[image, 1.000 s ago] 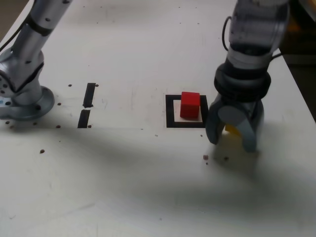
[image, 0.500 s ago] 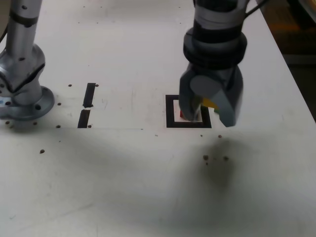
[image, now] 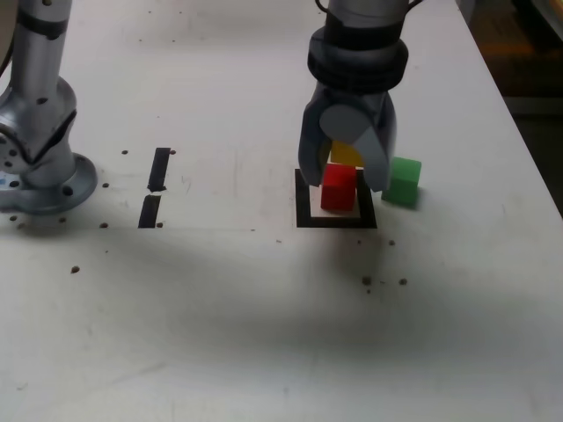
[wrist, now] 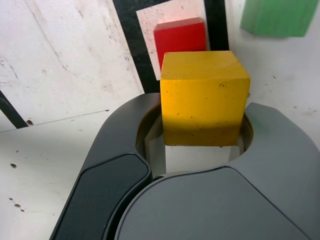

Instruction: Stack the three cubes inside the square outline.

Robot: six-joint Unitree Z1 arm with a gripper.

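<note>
A red cube (image: 338,186) (wrist: 180,36) sits inside the black square outline (image: 303,202) (wrist: 130,30) on the white table. My gripper (image: 345,163) hangs just above and behind it, shut on the yellow cube (image: 344,153) (wrist: 204,97), which is held off the table between the two grey fingers (wrist: 115,165). The green cube (image: 403,182) (wrist: 277,17) rests on the table just outside the outline, on the exterior view's right.
The arm's grey base (image: 40,176) stands at the exterior view's left. Two short black strips (image: 155,186) lie between the base and the outline. Small dark specks (image: 383,281) dot the table. The table's right edge (image: 519,132) borders a dark floor.
My gripper has carried the yellow cube from the table at the right of the outline up and leftward over it. The green cube, hidden before, now shows.
</note>
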